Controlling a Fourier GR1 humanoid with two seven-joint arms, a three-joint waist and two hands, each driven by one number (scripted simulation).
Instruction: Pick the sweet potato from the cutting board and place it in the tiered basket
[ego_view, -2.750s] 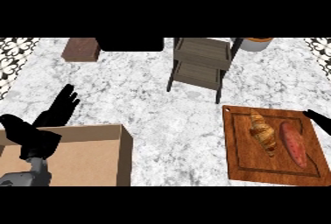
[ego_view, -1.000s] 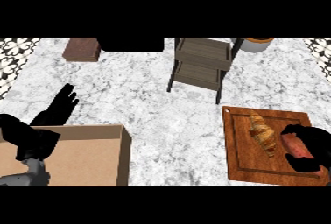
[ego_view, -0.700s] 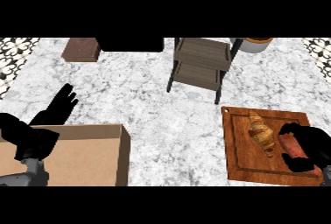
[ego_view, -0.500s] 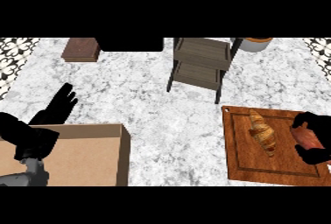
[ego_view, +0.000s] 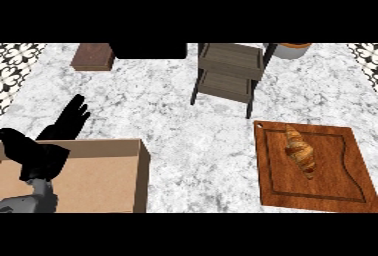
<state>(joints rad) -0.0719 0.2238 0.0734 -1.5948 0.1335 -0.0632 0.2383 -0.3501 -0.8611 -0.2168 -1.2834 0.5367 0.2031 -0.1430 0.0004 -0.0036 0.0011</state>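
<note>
Black left hand (ego_view: 52, 145), grey forearm (ego_view: 29, 202)

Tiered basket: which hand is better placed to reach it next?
Probably the right: the dark slatted tiered basket stands right of centre, far from the open left hand resting by the cardboard box. The right hand is out of view.

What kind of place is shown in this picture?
Most likely a kitchen counter: a grey-white marble worktop carries a brown wooden cutting board with a golden croissant on it, and a dark tiered basket stand stands behind.
</note>
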